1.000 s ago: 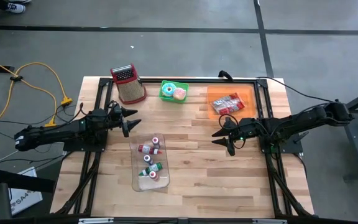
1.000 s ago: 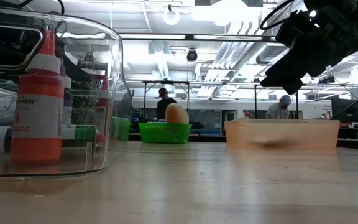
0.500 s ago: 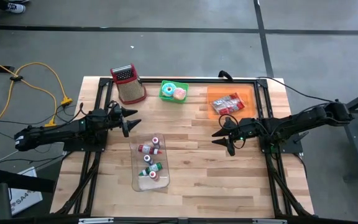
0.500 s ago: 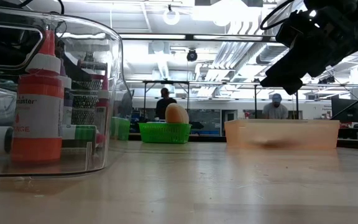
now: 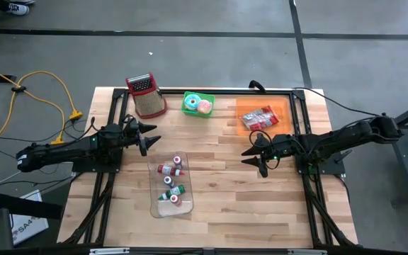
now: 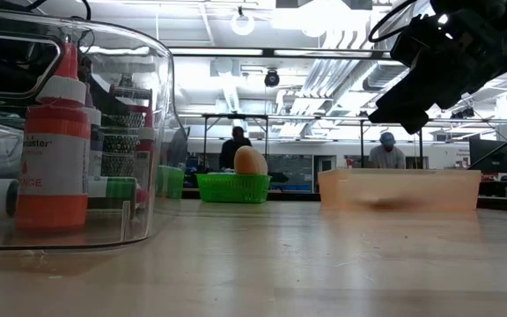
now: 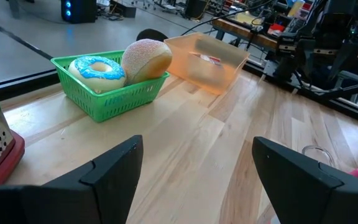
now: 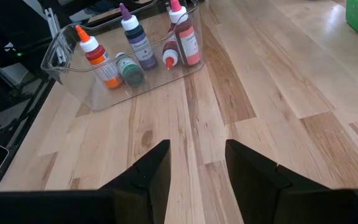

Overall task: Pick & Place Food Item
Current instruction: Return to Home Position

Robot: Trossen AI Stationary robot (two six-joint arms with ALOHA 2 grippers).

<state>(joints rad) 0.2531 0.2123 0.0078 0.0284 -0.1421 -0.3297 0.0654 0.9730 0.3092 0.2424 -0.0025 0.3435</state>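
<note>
A green basket [image 5: 198,104] at the table's far edge holds a blue-iced donut [image 7: 98,67] and a pale round bun [image 7: 145,57]. To its right an orange bin [image 5: 263,113] holds red packets [image 5: 259,117]. My left gripper [image 5: 149,139] hovers open at the table's left, pointing toward the basket [image 7: 110,93], with nothing between its fingers [image 7: 114,165]. My right gripper [image 5: 246,156] hovers open just in front of the orange bin, pointing toward the table's left, and also holds nothing [image 8: 197,146].
A clear bin [image 5: 170,185] of small coloured bottles [image 8: 129,56] lies at the table's middle, between the arms. A red-framed grater [image 5: 146,95] stands at the far left. Bare wood shows between the clear bin and the basket. People stand in the room beyond the table.
</note>
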